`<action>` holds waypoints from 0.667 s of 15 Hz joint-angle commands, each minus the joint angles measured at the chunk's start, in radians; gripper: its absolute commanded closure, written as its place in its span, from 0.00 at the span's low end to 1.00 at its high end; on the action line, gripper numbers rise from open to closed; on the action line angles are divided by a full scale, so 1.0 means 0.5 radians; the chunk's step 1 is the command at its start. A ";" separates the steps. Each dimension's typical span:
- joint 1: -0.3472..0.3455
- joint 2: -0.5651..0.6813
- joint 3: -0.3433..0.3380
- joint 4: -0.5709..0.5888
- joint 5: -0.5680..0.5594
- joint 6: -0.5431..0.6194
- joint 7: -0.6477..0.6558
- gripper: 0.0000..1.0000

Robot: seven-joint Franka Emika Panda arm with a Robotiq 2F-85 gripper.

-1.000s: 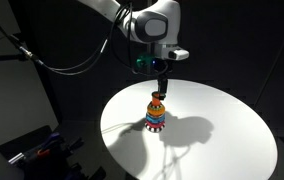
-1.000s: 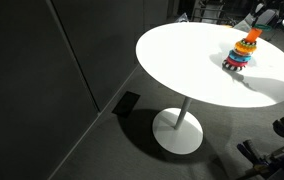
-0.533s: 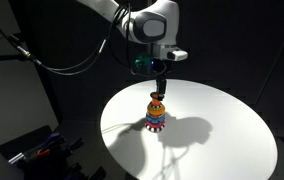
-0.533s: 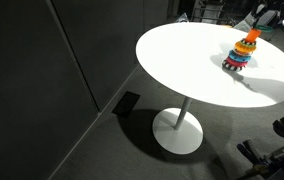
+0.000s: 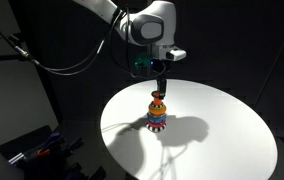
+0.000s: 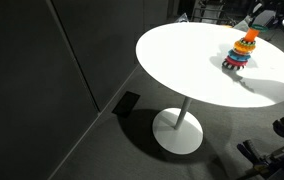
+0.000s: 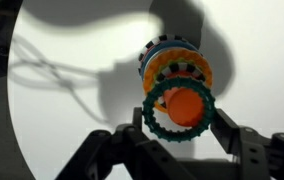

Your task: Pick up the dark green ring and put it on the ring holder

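In the wrist view my gripper (image 7: 180,128) is shut on the dark green ring (image 7: 150,110), one finger on each side of it. The ring is level and sits directly over the ring holder (image 7: 172,62), whose orange top knob shows through the ring's open centre. I cannot tell if the ring touches the knob. In both exterior views the ring holder (image 5: 157,117) (image 6: 240,53) stands upright on the round white table (image 5: 217,140), with my gripper (image 5: 159,91) straight above its tip. The ring is small but can be made out there.
The white table (image 6: 182,65) stands on a single pedestal with a round foot (image 6: 178,132) on a dark floor. Cables (image 5: 62,65) hang behind the arm. Dark equipment sits on the floor by the table (image 5: 42,150).
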 commanded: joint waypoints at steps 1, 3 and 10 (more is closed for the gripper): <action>-0.015 -0.063 0.029 -0.080 0.043 0.080 -0.056 0.55; -0.014 -0.056 0.036 -0.083 0.049 0.100 -0.053 0.55; -0.006 -0.025 0.043 -0.079 0.024 0.111 -0.036 0.55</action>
